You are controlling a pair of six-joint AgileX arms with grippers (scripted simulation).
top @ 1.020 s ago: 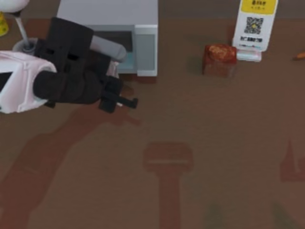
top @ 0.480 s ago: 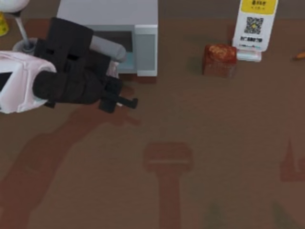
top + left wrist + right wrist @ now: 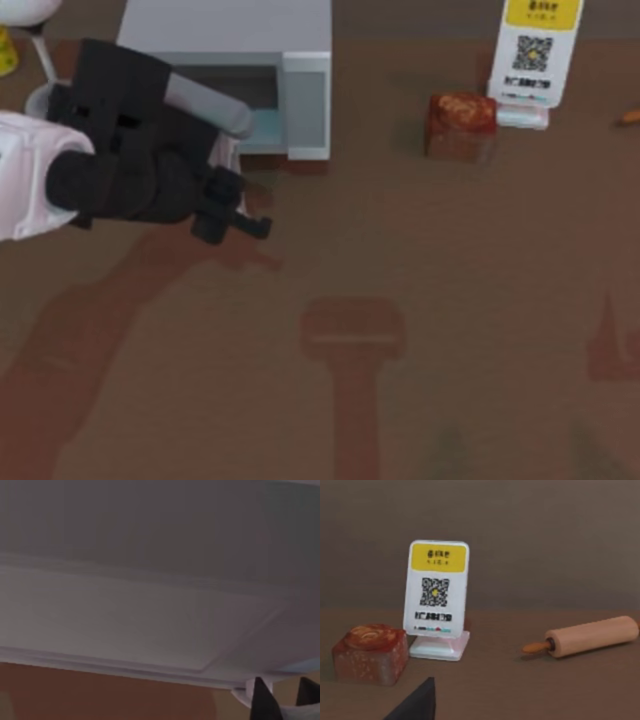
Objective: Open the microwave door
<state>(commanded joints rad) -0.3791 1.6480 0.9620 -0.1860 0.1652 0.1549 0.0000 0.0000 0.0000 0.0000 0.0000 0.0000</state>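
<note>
The table [image 3: 450, 300] is a brown surface carrying everything; the microwave [image 3: 228, 25], the largest item on it, stands at the far edge, left of centre. The microwave door [image 3: 205, 103] is swung out from the cavity toward the left edge, farther than half a second ago, and more of the pale bluish floor [image 3: 262, 128] is now exposed beside the control panel [image 3: 308, 105]. The left arm has shifted toward the left edge with it. The left gripper [image 3: 232, 212] sits just in front of the door's free edge, near the table's left side; in the left wrist view the grey door panel [image 3: 150, 595] fills the frame, with two dark fingertips [image 3: 262, 702] at its lower corner. Whether they pinch the door cannot be told. The right gripper shows only as a dark tip [image 3: 417, 702] in its own wrist view. Right of the microwave stand a QR-code sign [image 3: 535, 50], a red-brown block [image 3: 461, 125] and a rolling pin [image 3: 592, 636].
</note>
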